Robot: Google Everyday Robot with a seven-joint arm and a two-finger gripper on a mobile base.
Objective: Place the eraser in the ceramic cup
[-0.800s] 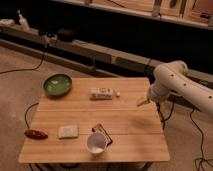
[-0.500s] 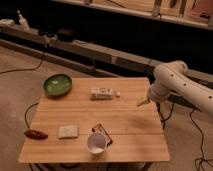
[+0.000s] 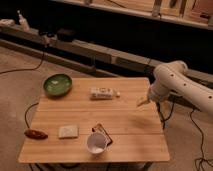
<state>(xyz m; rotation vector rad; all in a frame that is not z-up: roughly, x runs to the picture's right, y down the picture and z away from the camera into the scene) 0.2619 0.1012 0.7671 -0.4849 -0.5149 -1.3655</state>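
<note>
The white ceramic cup [image 3: 96,143] stands near the front edge of the wooden table [image 3: 130,125], about midway along it. The eraser [image 3: 101,131], a small dark block with a reddish edge, lies flat on the table just behind and right of the cup, touching or nearly touching its rim. My gripper [image 3: 144,102] hangs from the white arm [image 3: 175,82] over the right edge of the table, well to the right of and behind the cup and eraser. It holds nothing that I can see.
A green bowl [image 3: 57,84] sits at the back left. A white oblong packet [image 3: 104,93] lies at the back middle. A pale square pad [image 3: 68,131] and a reddish-brown oblong thing [image 3: 36,134] lie front left. Cables run on the floor around the table.
</note>
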